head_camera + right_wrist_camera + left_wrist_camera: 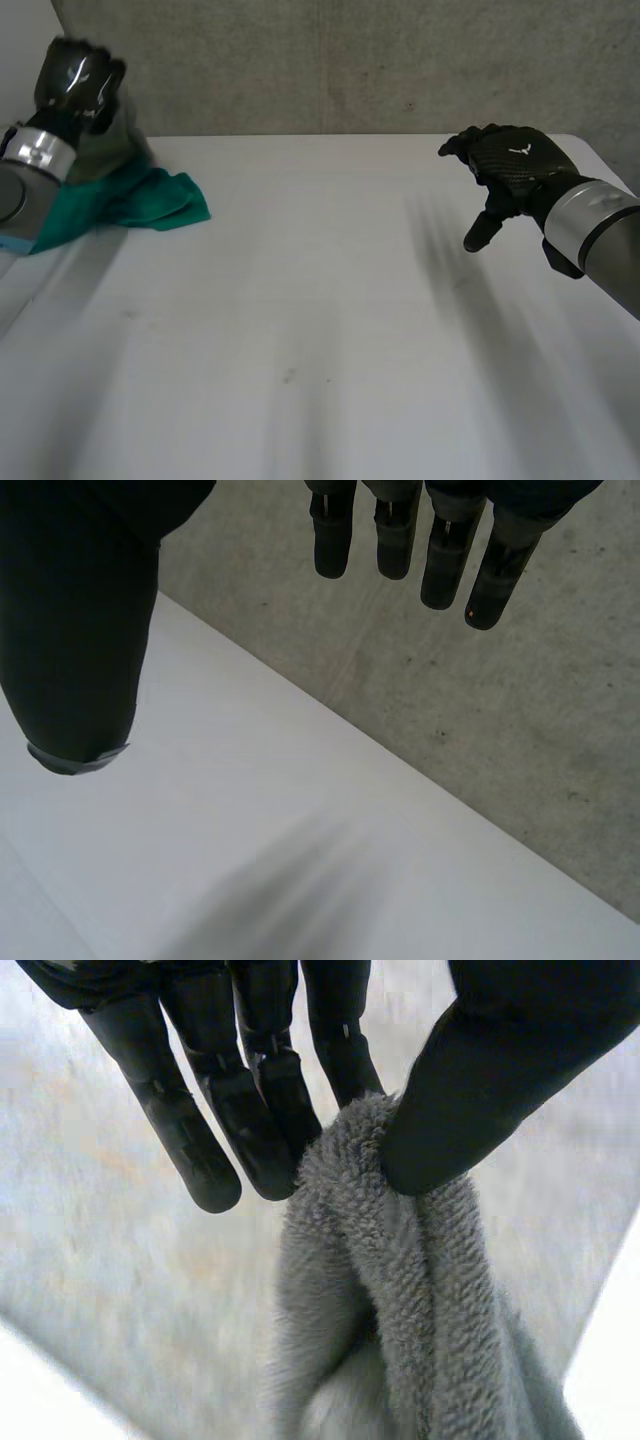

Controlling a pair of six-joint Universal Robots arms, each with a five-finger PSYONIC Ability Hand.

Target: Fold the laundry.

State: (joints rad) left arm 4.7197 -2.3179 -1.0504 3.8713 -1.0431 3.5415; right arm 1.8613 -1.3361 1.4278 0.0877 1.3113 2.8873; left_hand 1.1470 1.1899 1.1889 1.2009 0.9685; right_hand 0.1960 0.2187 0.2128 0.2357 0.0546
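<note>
Towel (160, 200), grey, pinched by left robot hand (75, 80) over white table (350, 320); right robot hand (515, 170), white emblem (518, 151), wide open, empty; concrete wall (350, 60) behind.

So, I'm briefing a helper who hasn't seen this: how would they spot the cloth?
Start at the white table and look to its far corner on the robot's left. There a teal terry towel lies bunched, below a grey one pinched up by the black left hand. It is the one coloured, soft thing on the table.
</note>
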